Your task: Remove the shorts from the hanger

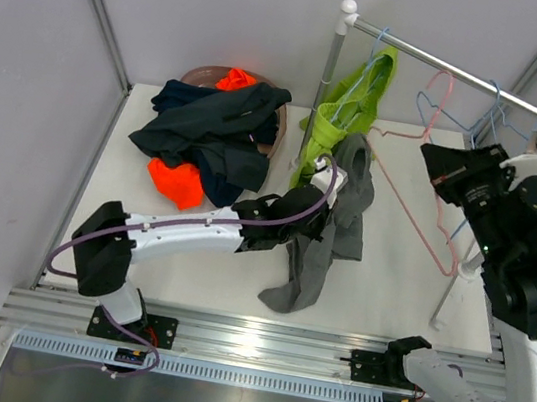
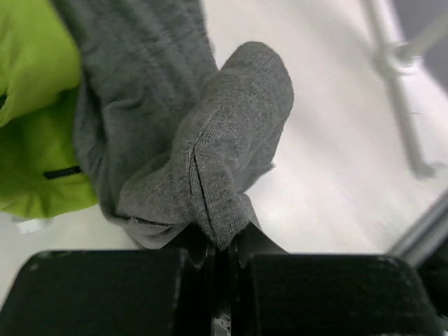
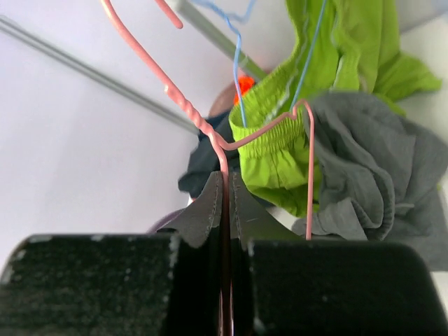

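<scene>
Nearest us, our left gripper [image 2: 222,246] is clenched on a fold of the grey shorts [image 2: 210,140], which trail down onto the middle of the table [image 1: 387,290]. Our right gripper [image 3: 225,199] pinches the wire of the pink hanger [image 3: 187,110]. We see lime green shorts [image 1: 349,102] hanging from the rail [image 1: 450,68], and navy and orange ones [image 1: 214,124] heaped at the table's far left corner.

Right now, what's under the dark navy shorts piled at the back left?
Orange shorts poke out at the near edge of the navy shorts, and a round rim shows behind. Anything else beneath is covered.
</scene>
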